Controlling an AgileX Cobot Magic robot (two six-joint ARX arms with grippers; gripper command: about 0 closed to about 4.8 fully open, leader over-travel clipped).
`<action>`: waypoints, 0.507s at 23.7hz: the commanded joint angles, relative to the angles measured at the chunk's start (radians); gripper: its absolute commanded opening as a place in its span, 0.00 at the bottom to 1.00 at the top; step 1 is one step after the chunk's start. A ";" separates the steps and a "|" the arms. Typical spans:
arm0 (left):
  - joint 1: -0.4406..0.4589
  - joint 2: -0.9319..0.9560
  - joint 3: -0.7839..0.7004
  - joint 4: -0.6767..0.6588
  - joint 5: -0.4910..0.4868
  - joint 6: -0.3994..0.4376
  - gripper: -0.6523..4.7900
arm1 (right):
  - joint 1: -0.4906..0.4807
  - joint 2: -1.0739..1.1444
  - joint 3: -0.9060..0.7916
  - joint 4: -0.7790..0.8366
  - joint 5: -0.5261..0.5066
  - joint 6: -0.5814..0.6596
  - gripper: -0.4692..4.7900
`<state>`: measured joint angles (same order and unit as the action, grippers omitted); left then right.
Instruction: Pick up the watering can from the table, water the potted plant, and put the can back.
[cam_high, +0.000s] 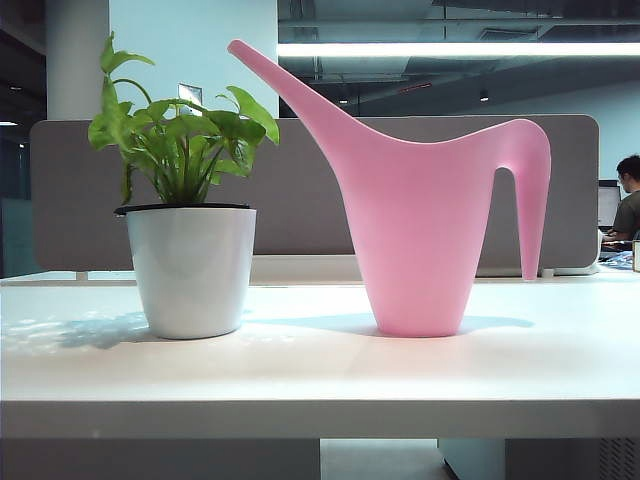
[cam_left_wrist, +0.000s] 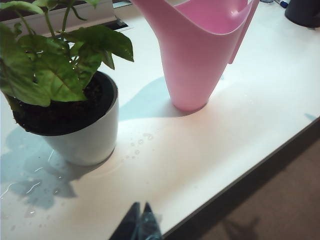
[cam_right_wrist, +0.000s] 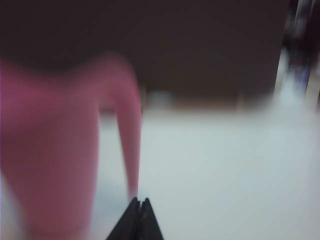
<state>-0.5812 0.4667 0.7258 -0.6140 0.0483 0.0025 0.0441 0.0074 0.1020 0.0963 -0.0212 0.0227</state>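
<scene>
The pink watering can (cam_high: 420, 240) stands upright on the white table (cam_high: 320, 370), spout pointing toward the potted plant (cam_high: 190, 250), whose green leaves rise from a white pot with a black rim. Neither arm shows in the exterior view. In the left wrist view my left gripper (cam_left_wrist: 141, 206) is shut and empty above the table's front edge, with the pot (cam_left_wrist: 85, 135) and the can (cam_left_wrist: 195, 60) ahead of it. In the blurred right wrist view my right gripper (cam_right_wrist: 139, 200) is shut and empty, well above the table, just short of the can's handle tip (cam_right_wrist: 131, 165).
Water drops and a wet patch (cam_left_wrist: 35, 185) lie on the table round the pot. A grey partition (cam_high: 300, 200) runs behind the table. A person (cam_high: 628, 200) sits at the far right. A dark object (cam_left_wrist: 305, 12) stands at the table's far corner.
</scene>
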 joint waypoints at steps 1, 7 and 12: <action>-0.001 0.000 0.003 0.009 -0.002 -0.003 0.13 | -0.002 0.011 0.176 0.251 0.173 -0.030 0.08; -0.001 0.000 0.003 0.010 -0.002 -0.003 0.13 | -0.001 0.235 0.569 0.441 0.255 -0.032 0.08; -0.001 0.000 0.003 0.009 -0.002 -0.003 0.13 | -0.001 0.478 0.801 0.654 0.254 -0.032 0.08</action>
<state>-0.5812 0.4664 0.7258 -0.6140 0.0479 0.0025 0.0441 0.4328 0.8566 0.7013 0.2321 -0.0074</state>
